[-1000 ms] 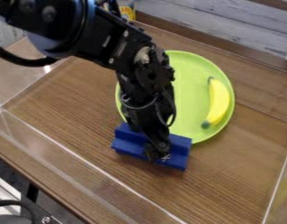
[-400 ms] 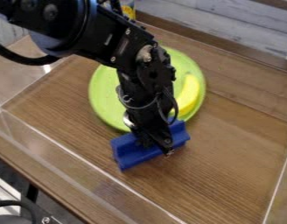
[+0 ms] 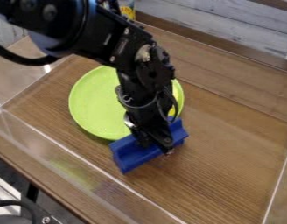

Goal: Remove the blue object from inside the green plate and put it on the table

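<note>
A brown wood-grain desk (image 3: 234, 105) edged by clear acrylic walls carries a large round lime-green flat plate (image 3: 97, 103), partly hidden behind the black robot arm (image 3: 105, 39). At the plate's five o'clock edge, a deep-blue rectangular block (image 3: 140, 151) lies on the wood, its far end by the rim. The fingers (image 3: 157, 137) point down onto the block's middle and stand narrow around it; whether they truly pinch it cannot be told.

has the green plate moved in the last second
Yes. The plate has slid left across the table, away from the right acrylic wall; the banana is mostly hidden behind the arm.
</note>
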{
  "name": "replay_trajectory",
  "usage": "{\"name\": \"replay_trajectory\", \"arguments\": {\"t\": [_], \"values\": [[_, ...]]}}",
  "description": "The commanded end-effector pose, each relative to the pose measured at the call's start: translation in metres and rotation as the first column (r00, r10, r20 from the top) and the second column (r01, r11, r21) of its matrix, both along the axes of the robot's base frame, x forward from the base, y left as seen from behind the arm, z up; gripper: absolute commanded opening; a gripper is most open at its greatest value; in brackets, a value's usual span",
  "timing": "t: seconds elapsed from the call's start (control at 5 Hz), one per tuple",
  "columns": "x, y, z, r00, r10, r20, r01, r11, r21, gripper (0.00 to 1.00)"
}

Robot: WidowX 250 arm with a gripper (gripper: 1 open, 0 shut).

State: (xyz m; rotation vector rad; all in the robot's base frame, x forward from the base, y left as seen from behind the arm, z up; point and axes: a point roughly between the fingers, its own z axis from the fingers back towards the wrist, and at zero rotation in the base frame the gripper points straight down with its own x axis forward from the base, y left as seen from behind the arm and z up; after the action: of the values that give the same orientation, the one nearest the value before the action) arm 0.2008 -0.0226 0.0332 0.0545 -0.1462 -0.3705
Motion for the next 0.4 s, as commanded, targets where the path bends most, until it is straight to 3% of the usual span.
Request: {"name": "replay_trajectory", "arguments": {"t": [0.0, 0.2], "values": [[-0.0171, 0.0075, -0.0256, 0.994, 0.018, -0.107, -0.017, 1.0, 0.01, 0.0], [-0.0136, 0.012, -0.0294, 0.994, 0.032, -0.1, -0.031, 0.999, 0.004, 0.0]]}}
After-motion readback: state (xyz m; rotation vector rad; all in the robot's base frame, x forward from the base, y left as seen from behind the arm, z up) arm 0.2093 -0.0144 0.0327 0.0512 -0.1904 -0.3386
